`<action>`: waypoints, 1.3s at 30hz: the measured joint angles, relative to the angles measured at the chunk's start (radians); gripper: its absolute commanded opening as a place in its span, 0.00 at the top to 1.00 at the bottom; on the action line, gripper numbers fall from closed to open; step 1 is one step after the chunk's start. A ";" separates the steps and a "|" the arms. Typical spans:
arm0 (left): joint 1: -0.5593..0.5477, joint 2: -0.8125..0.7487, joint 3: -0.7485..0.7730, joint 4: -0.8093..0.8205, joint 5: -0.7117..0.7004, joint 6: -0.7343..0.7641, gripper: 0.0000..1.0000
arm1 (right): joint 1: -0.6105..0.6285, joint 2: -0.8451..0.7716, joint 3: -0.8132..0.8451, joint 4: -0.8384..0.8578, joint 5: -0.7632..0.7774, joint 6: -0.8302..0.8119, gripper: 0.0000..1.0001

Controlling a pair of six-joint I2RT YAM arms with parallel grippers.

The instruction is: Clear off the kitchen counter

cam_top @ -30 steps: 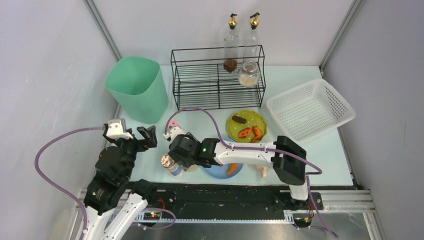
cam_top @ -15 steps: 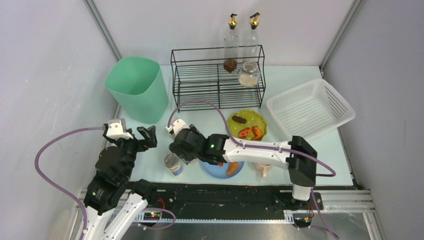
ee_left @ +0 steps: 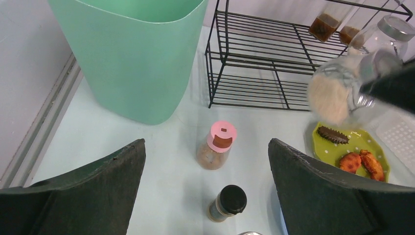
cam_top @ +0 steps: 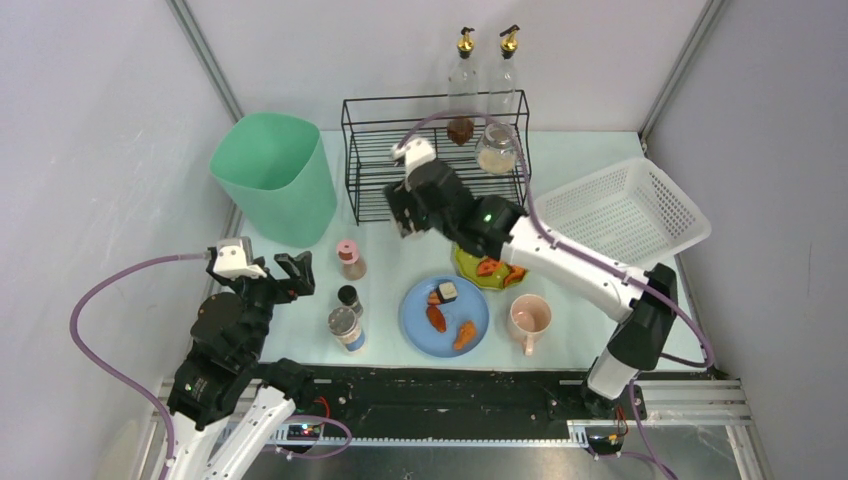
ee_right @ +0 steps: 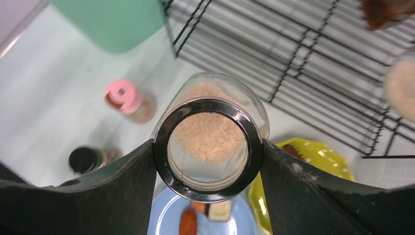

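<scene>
A robot test cell dressed as a kitchen, not a home; plain pale walls (cam_top: 90, 150) on metal posts (cam_top: 205, 60) box in a mint-white counter (cam_top: 600, 325); a left arm (cam_top: 225, 340) and a right arm (cam_top: 570, 265) stand on a black rail (cam_top: 450, 405), trailing purple cables (cam_top: 100, 290); the kitchen props are a wire rack (cam_top: 370, 170), oil bottles (cam_top: 462, 70), plates (cam_top: 418, 300) of food, a mug (cam_top: 528, 318) and a bin (cam_top: 272, 175).

Bright, even, diffuse light in all views, with only soft, faint shadows on the kitchen counter (cam_top: 390, 270) and no harsh glare. Right wrist view: glass jar (ee_right: 209, 142) is sharp, with a white glint on its metal rim, but the pink-lidded bottle (ee_right: 129, 100) and black wire rack (ee_right: 303, 63) behind it are smeared and soft. Left wrist view is crisp mid-frame; the jar at its right edge is blurred.
</scene>
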 measured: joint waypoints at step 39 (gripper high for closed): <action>0.000 0.019 0.000 0.000 0.050 0.000 0.02 | -0.450 0.476 0.680 -0.232 -0.139 -0.035 0.84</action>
